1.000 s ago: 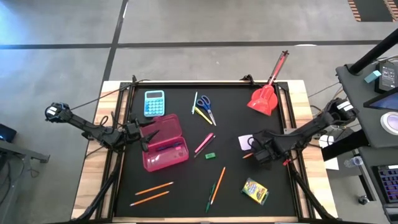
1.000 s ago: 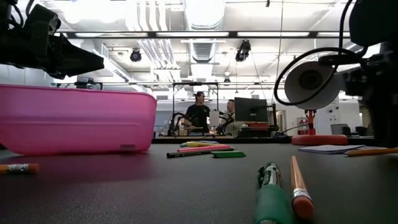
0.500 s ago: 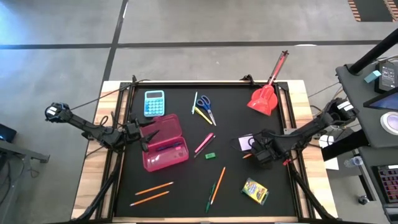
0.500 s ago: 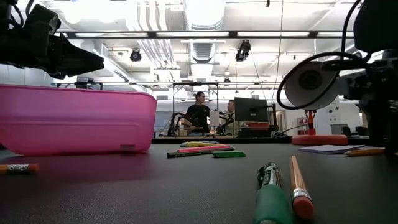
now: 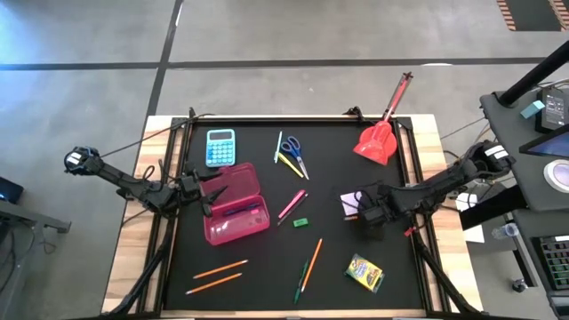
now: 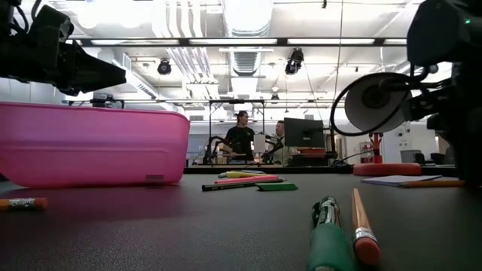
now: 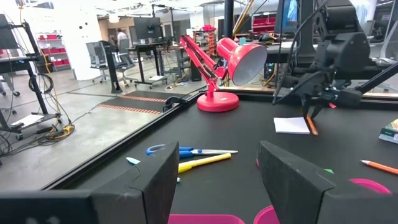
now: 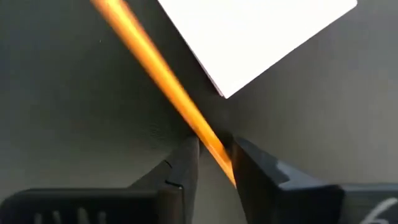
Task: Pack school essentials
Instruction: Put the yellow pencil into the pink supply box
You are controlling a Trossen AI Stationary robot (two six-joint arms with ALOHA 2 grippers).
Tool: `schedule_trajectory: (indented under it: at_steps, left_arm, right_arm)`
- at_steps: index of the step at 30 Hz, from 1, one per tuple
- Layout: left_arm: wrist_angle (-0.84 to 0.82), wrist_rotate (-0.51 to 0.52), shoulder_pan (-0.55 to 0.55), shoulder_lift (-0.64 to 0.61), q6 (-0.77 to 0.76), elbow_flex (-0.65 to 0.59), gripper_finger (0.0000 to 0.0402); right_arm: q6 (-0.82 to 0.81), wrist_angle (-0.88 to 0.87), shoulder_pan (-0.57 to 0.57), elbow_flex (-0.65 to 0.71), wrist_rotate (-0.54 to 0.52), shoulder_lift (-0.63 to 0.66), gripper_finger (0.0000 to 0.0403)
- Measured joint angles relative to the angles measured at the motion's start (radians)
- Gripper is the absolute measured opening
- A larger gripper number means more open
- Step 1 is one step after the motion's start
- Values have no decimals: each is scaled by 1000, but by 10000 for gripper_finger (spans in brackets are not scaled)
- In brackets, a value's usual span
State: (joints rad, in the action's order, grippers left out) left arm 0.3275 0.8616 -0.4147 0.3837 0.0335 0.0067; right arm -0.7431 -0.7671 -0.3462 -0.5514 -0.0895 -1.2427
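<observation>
- The left gripper (image 5: 216, 192) hangs over the open pink pencil case (image 5: 236, 204) on the left half of the black worktop (image 5: 329, 178), its fingers (image 7: 149, 180) spread wide apart and holding nothing.
- A blue calculator (image 5: 220, 147) lies behind the case, near the worktop's far left corner.
- Two orange pencils (image 5: 218, 275) lie side by side near the front edge, ahead of the case.
- Blue-handled scissors (image 5: 293, 151) rest at the far middle, with a yellow pen (image 5: 288, 164) and a thin green pen just beside them.
- A pink pen (image 5: 292, 204) lies in the middle, and a tiny green eraser (image 5: 300, 222) sits just in front of it.
- A long orange pencil (image 5: 312, 263) and a green pen (image 5: 300, 283) lie close together toward the front middle.
- A red desk lamp (image 5: 380, 135) sits at the far right corner.
- The right gripper (image 5: 363, 214) is down at the worktop on the right side, beside a small white notepad (image 5: 350, 204).
- Its fingers (image 8: 183, 163) stand narrowly apart on either side of an orange pencil by the pad (image 8: 158, 78); whether they are squeezing it I cannot tell.
- The yellow-green crayon box (image 5: 364, 272) lies near the front right corner.
</observation>
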Motion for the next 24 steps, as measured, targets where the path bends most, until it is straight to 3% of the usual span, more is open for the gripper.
schedule_trajectory:
  at_steps: [11,16,24]
  left_arm:
    - [0,0,0,0,0,0,203]
    - [0,0,0,0,0,0,203]
    - [0,0,0,0,0,0,203]
  right_arm:
    - [-7,10,25,0,39,5,18]
    - [2,38,23,-34,115,45,15]
    - [70,141,23,-163,57,103,14]
